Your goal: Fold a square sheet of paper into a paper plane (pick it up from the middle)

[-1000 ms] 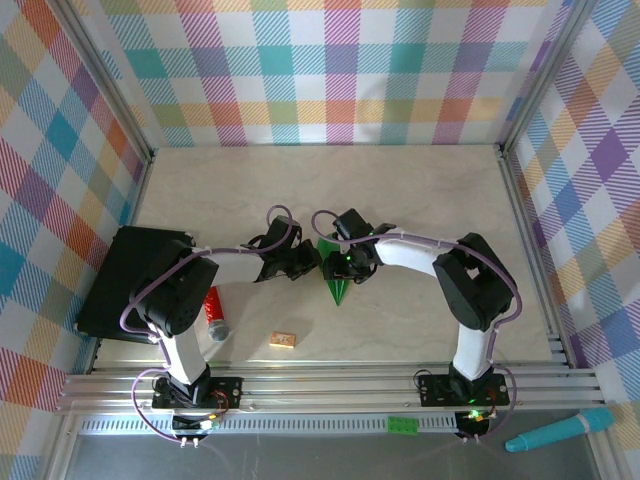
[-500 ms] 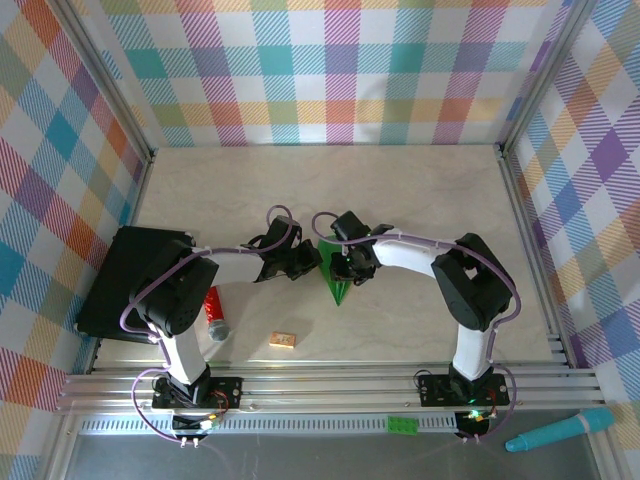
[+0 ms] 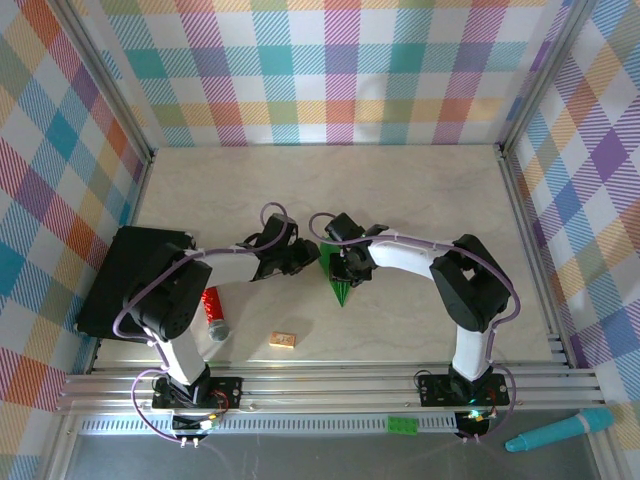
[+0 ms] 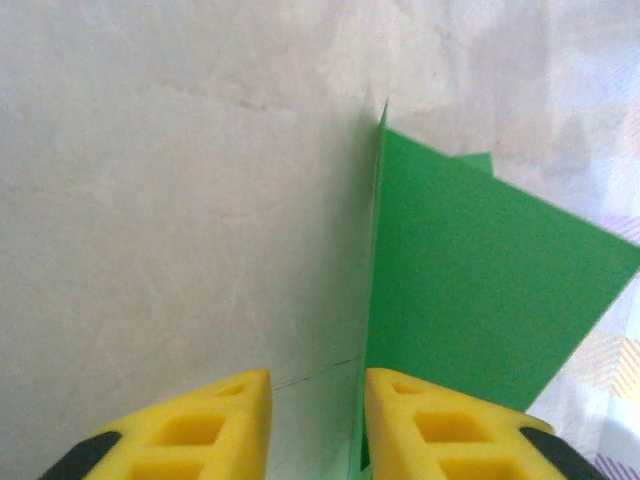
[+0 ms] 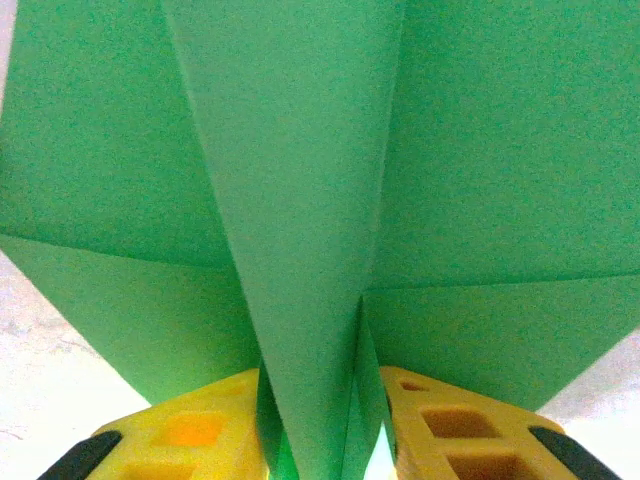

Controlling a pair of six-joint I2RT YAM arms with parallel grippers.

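Note:
The paper plane [image 3: 340, 287] is bright green and lies mid-table, its pointed tip towards the near edge. My right gripper [image 3: 336, 262] is at its wide end. In the right wrist view the folded centre layers of the paper plane [image 5: 300, 150] stand up between the yellow fingers [image 5: 190, 430], and the right gripper [image 5: 320, 378] is part open around them. My left gripper [image 3: 312, 258] sits just left of the plane. In the left wrist view the left gripper [image 4: 315, 380] is open over bare table, with the edge of a green wing [image 4: 470, 270] running beside its right finger [image 4: 430, 410].
A black box [image 3: 130, 280] sits at the table's left edge. A red cylinder [image 3: 213, 310] and a small wooden block [image 3: 283, 340] lie near the front left. A tiny green brick [image 3: 403, 424] and a teal pen [image 3: 560, 430] rest on the front rail. Checked walls enclose the table.
My right gripper has shifted slightly left and back with the plane's wide end. The left wrist has edged back a little. The plane's tip stays nearly in place.

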